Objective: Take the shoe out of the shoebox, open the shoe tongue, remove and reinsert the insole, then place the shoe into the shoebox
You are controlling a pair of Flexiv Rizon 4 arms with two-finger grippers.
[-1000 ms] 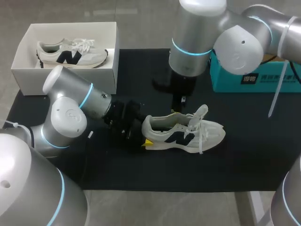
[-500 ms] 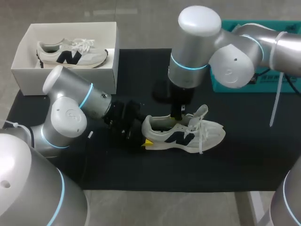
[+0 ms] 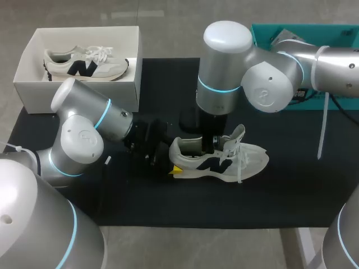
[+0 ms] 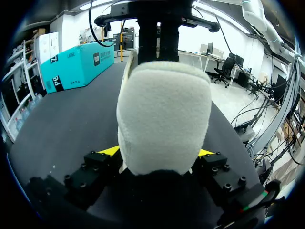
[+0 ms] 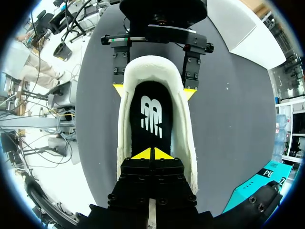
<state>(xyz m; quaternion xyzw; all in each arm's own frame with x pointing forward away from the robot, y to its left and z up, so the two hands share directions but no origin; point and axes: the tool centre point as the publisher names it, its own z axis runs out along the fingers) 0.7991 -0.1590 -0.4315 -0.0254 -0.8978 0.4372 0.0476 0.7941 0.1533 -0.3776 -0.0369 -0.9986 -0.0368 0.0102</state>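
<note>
A cream sneaker with a dark side logo lies on the black mat, toe pointing right. My left gripper holds its heel: in the left wrist view the padded heel fills the space between the fingers, which press it from both sides. My right gripper comes straight down into the shoe's mouth. Seen from the right wrist, it is shut with its yellow tips together, just above the black insole and holding nothing. The tongue and laces stand up toward the toe.
The white shoebox stands at the mat's back left with a second matching sneaker inside. A teal carton sits at the back right behind my right arm. Bare mat lies in front of the shoe.
My right arm has lowered, bringing its shut gripper down into the shoe's opening. The left arm and the shoe have stayed put.
</note>
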